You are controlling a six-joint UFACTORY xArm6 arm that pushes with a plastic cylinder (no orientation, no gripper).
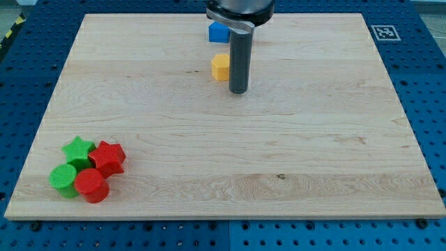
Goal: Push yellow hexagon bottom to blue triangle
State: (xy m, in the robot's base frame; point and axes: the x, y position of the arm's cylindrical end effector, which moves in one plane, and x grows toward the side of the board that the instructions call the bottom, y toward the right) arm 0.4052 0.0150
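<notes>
The yellow hexagon (220, 67) lies near the top middle of the wooden board (293, 160). The blue triangle (218, 32) lies just above it, toward the view's top, partly hidden by the arm's housing. A small gap separates the two blocks. My tip (238, 90) is on the board just right of the yellow hexagon and slightly below it; the rod stands in front of the block's right side.
At the bottom left is a tight cluster: a green star (78, 149), a red star-like block (109, 157), a green cylinder (64, 178) and a red cylinder (91, 185). A marker tag (384, 32) sits off the board's top right corner.
</notes>
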